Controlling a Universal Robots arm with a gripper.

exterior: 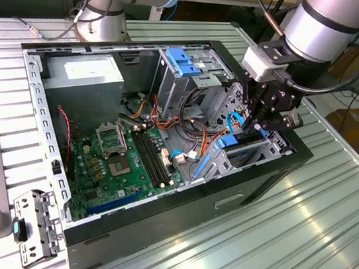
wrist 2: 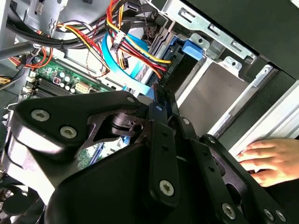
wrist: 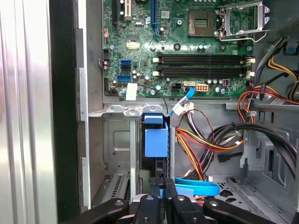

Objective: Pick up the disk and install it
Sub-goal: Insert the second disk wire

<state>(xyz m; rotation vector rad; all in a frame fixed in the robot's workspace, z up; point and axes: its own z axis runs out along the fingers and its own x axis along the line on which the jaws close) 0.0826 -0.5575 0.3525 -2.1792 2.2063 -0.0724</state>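
Black two-fingered gripper [exterior: 259, 121] lowered into the open black computer case [exterior: 252, 185], right of centre in the exterior view. Shut, its fingertips against the upper edge of the flat silver hard drive with blue plastic frame [wrist: 156, 140], standing upright in the grey metal drive bay [wrist: 117, 144] beside the green motherboard [exterior: 125, 164]. A hand [wrist 2: 268, 161] resting at the second wrist view's lower right.
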